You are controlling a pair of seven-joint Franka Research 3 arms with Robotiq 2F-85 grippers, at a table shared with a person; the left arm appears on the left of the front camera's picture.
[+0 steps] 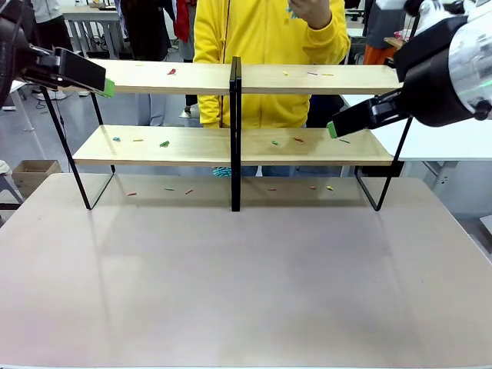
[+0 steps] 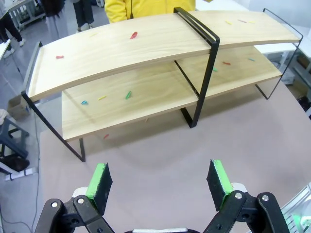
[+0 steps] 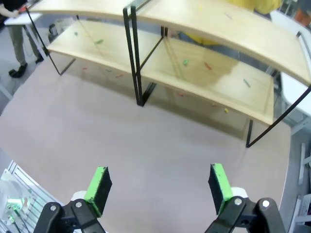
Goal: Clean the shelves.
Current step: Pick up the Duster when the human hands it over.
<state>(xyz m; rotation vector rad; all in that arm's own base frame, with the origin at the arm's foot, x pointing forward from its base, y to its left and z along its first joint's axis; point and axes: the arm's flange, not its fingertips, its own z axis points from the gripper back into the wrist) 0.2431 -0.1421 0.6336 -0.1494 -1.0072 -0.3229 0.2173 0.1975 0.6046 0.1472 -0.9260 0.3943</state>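
Cleaning looks unstarted: your left end effector (image 2: 160, 182) and right end effector (image 3: 158, 183) gape empty, so take the duster from the person in yellow.

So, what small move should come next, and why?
Probably ease the jaws of the right arm, open and empty beside the lower board, up towards the blue duster in the person's hand. Coloured scraps litter both boards of the shelves, and nothing is gripped yet.
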